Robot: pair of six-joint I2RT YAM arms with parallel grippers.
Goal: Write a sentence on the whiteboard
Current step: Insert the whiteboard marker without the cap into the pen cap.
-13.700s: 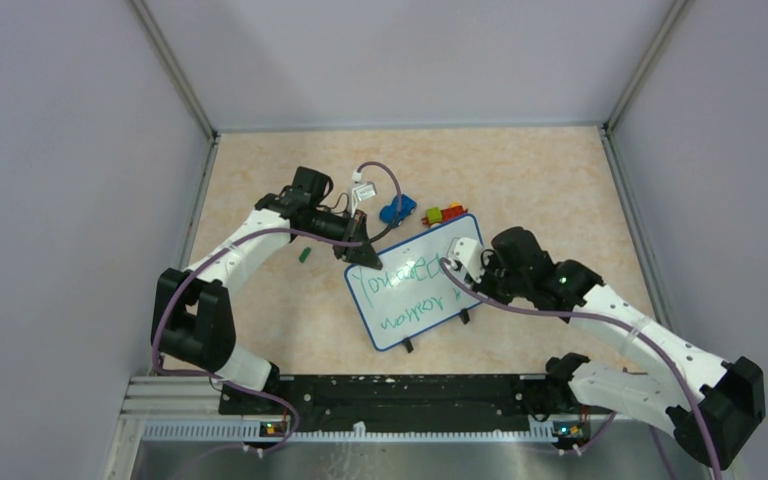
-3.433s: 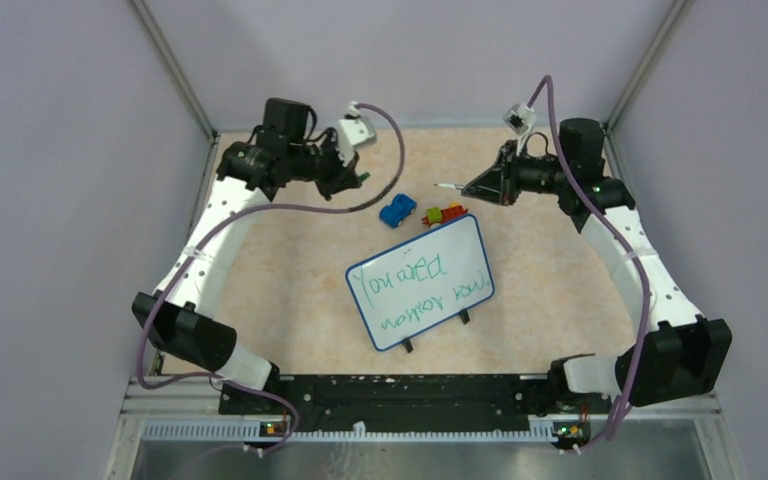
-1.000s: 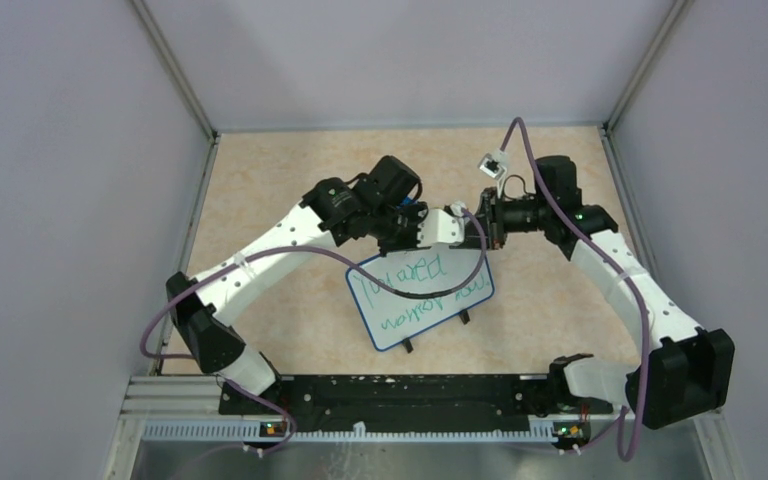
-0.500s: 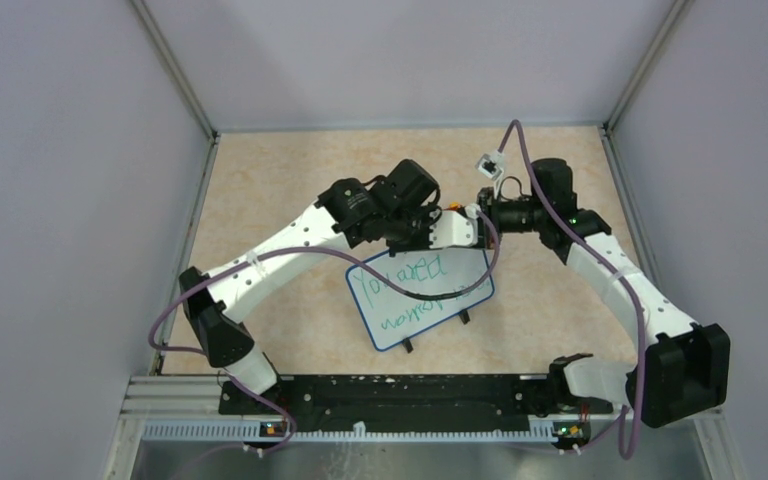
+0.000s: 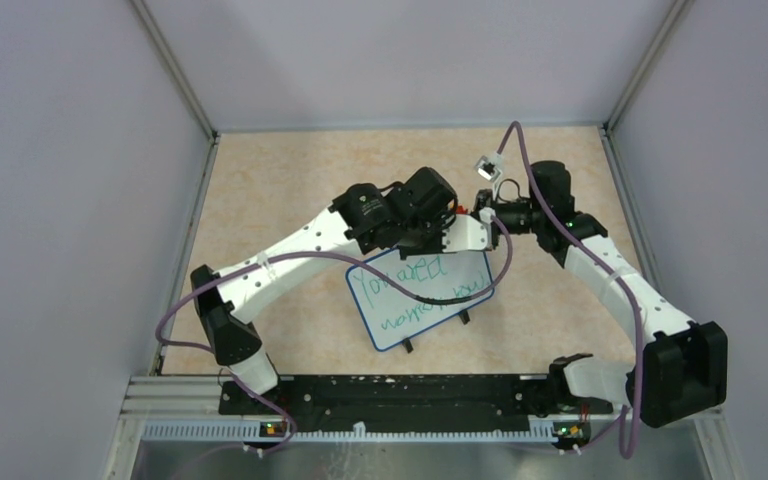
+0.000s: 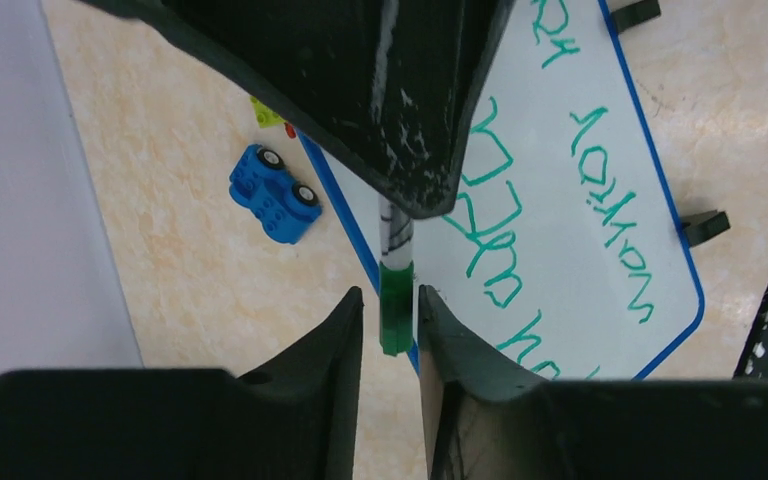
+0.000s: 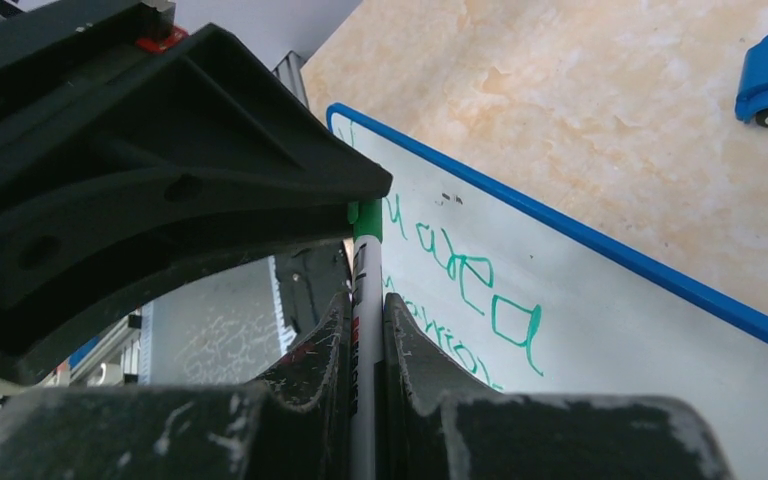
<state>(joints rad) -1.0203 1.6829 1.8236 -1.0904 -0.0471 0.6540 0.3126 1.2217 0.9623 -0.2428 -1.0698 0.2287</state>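
Over the whiteboard (image 7: 640,340), which lies mid-tabletop (image 5: 280,200) bearing the sentence (image 5: 407,274) in two green lines, the left gripper (image 6: 390,298) has just eased to a narrow gap around the green cap (image 6: 396,322), apparently seated. The right gripper (image 7: 365,305) stays clamped on the marker (image 7: 365,262). The writing looks finished.

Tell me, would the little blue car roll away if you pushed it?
Probably yes: the blue car seems to stand on its wheels on the flat table, so a lengthwise push should roll it. Its studded body looks like stiff, light plastic, unlikely to bend.
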